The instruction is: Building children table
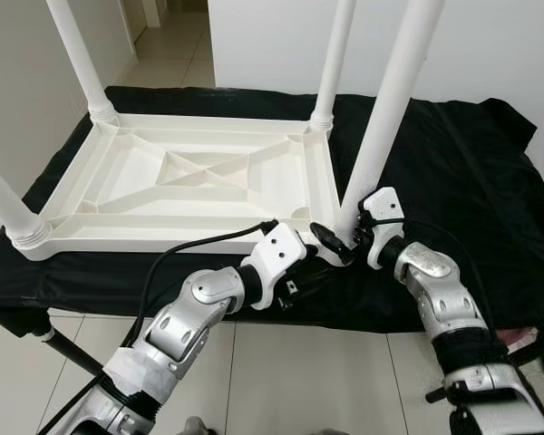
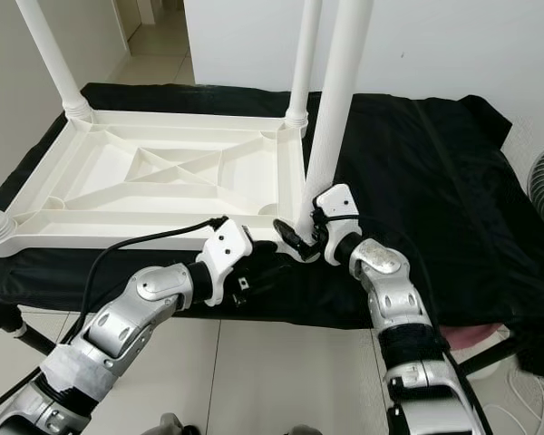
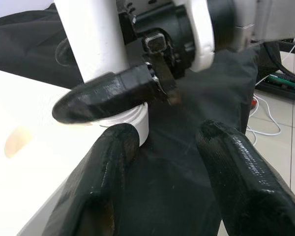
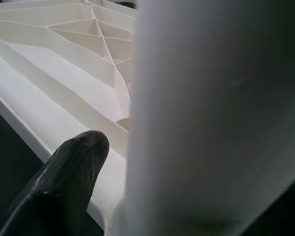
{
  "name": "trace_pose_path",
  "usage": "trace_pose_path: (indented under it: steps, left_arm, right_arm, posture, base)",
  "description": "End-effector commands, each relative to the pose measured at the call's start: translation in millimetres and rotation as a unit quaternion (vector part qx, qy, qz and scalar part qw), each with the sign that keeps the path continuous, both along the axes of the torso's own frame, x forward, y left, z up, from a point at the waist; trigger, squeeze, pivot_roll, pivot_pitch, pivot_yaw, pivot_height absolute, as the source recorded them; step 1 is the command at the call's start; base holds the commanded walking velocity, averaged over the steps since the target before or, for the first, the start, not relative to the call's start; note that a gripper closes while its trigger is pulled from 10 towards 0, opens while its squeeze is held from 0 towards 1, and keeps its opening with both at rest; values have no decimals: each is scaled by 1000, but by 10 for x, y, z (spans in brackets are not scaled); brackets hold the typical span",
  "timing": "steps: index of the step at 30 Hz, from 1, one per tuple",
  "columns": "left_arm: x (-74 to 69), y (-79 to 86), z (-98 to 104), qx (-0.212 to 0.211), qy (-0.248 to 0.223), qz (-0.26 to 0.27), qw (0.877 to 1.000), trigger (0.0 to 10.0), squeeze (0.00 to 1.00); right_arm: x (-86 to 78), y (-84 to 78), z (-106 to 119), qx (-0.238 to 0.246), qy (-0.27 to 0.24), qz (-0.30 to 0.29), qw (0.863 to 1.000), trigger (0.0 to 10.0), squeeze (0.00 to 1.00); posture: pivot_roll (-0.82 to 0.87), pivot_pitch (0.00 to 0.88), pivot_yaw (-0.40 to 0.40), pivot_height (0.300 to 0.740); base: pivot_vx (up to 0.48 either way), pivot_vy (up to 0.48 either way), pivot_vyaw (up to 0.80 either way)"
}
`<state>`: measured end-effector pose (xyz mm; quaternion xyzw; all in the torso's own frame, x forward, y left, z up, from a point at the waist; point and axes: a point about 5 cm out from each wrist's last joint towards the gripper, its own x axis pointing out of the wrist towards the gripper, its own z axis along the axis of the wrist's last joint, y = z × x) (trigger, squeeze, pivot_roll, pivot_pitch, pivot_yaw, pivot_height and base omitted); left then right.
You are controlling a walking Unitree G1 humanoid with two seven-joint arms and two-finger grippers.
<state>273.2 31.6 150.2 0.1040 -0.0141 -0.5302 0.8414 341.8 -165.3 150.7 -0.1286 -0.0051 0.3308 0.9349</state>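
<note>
Here, item: tabletop [image 1: 199, 172] inverted on black cloth [image 1: 453, 172], three legs seated, fourth leg [image 1: 390, 109] at its near right corner.
You had the right gripper [image 1: 344, 243] open around that leg's base, likely to steady or twist it into its socket; your left gripper [image 3: 162, 162], fingers apart, waited just beside the collar, gripping nothing.

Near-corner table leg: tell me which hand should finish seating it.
Right. The right hand is already at the base of the near-corner leg, a finger lying against it above the socket. The left hand sits open beside the tabletop edge over the black cloth, gripping nothing.
</note>
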Motion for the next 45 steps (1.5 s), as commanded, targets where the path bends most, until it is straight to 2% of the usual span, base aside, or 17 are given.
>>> trace_pose_path:
  steps: [1, 3, 4, 5, 6, 16, 18, 23, 26, 29, 32, 38, 39, 40, 43, 44, 45]
  left_arm:
    - [-34, -17, -16, 12, 3, -41, 999, 10000, 0]
    - [-34, -17, -16, 12, 3, -41, 999, 10000, 0]
    - [-32, -16, -14, 12, 3, -40, 999, 10000, 0]
    - [-32, -16, -14, 12, 3, -40, 999, 10000, 0]
    - [-29, -14, -9, 12, 2, -39, 999, 10000, 0]
    - [-13, 3, 3, 9, 3, -31, 999, 10000, 0]
    - [-15, 3, 1, 8, 4, -31, 999, 10000, 0]
    - [-19, 3, -1, 8, 4, -31, 999, 10000, 0]
    - [-37, -5, -16, 8, 7, -32, 999, 10000, 0]
    - [-42, -8, -20, 7, 8, -33, 999, 10000, 0]
    - [-53, -16, -26, 6, 10, -36, 999, 10000, 0]
    - [-60, -12, -34, 7, 14, -38, 999, 10000, 0]
    - [-78, -9, -43, 10, 15, -44, 999, 10000, 0]
    - [-78, -9, -43, 10, 15, -44, 999, 10000, 0]
    - [-84, -3, -48, 12, 16, -46, 999, 10000, 0]
    - [-83, 1, -49, 12, 16, -46, 999, 10000, 0]
    - [-83, 1, -48, 13, 17, -46, 999, 10000, 0]
  right_arm:
    - [17, 32, -32, -9, 5, 12, 1000, 10000, 0]
    - [17, 32, -32, -9, 5, 12, 1000, 10000, 0]
    - [29, 32, -51, -12, 10, 12, 1000, 4000, 0]
    - [29, 32, -51, -12, 10, 12, 1000, 4000, 0]
    - [41, 30, -74, -13, 14, 15, 1000, 0, 0]
    - [55, -4, -191, 24, 29, 10, 999, 0, 0]
    - [56, -13, -176, 34, 26, -1, 999, 10000, 0]
    - [56, -12, -162, 47, 25, -19, 998, 10000, 0]
    - [32, 14, -184, 56, 30, -77, 995, 10000, 0]
    - [19, 24, -193, 60, 30, -94, 993, 10000, 0]
    - [-66, 49, -178, 104, 42, -177, 978, 10000, 0]
    - [-164, 34, -168, 112, 27, -265, 957, 10000, 0]
    - [-281, 34, -193, 120, 22, -336, 934, 10000, 0]
    - [-281, 34, -193, 120, 22, -336, 934, 10000, 0]
    - [-393, 94, -204, 124, 20, -381, 916, 10000, 0]
    - [-447, 135, -199, 125, 21, -398, 908, 10000, 0]
    - [-491, 229, -197, 127, 26, -394, 910, 10000, 0]
  posture:
    - [-126, 9, 18, 740]
    - [-126, 9, 18, 740]
    - [-119, 10, 17, 740]
    - [-119, 10, 17, 740]
    - [-116, 14, 17, 740]
    - [-116, 30, 18, 740]
    - [-116, 30, 18, 740]
    - [-116, 36, 17, 740]
    - [-120, 43, 16, 740]
    - [-122, 47, 15, 740]
    - [-132, 57, 21, 740]
    - [-134, 59, 28, 740]
    - [-134, 60, 29, 740]
    - [-134, 60, 29, 740]
    - [-135, 60, 31, 740]
    - [-135, 60, 31, 740]
    - [-135, 60, 31, 740]
  base:
    - [0, 0, 0]
    - [0, 0, 0]
    - [0, 0, 0]
    - [0, 0, 0]
    - [0, 0, 0]
    - [0, 0, 0]
    - [0, 0, 0]
    - [0, 0, 0]
    - [0, 0, 0]
    - [0, 0, 0]
    - [0, 0, 0]
    - [0, 0, 0]
    - [0, 0, 0]
    - [0, 0, 0]
    - [0, 0, 0]
    - [0, 0, 0]
    - [0, 0, 0]
